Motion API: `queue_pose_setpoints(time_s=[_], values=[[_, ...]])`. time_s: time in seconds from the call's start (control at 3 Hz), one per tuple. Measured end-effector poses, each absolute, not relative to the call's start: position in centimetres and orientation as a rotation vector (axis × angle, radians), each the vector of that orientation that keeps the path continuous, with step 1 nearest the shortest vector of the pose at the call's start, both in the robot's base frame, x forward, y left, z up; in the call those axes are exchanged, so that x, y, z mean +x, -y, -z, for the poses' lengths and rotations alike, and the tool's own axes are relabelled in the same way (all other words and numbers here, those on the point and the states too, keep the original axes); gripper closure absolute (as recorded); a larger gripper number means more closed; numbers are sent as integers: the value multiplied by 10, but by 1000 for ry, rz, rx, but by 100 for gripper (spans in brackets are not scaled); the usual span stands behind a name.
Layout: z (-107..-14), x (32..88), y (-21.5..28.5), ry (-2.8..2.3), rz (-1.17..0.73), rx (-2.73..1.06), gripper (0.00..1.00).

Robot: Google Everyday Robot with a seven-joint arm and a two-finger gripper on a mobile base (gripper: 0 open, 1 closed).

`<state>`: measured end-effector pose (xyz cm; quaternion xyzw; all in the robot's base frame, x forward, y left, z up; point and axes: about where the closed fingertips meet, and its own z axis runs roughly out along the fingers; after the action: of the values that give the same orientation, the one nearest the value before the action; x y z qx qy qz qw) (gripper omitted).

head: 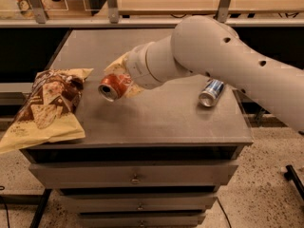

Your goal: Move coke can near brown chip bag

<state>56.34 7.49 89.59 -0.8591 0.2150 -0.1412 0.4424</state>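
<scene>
The coke can (113,86) is red-orange with a silver end facing the camera. It is held on its side above the left middle of the grey cabinet top (156,122). My gripper (119,80) is shut on the coke can, with pale fingers (114,65) above and behind it. The brown chip bag (47,103) lies flat at the left edge of the top, partly overhanging it. The can is a short way to the right of the bag's upper corner, apart from it.
A blue-and-silver can (211,92) lies on its side at the right of the top. My large white arm (223,61) reaches in from the right over it. Drawers (135,178) are below the front edge. A shelf rail (142,20) runs behind.
</scene>
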Motion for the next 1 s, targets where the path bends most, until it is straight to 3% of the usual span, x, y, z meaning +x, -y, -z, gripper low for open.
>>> queue_pose_setpoints(time_s=[0.67, 1.0], values=[[-900, 559, -80, -428, 369, -2135, 100], [-901, 555, -78, -320, 358, -2128, 82]])
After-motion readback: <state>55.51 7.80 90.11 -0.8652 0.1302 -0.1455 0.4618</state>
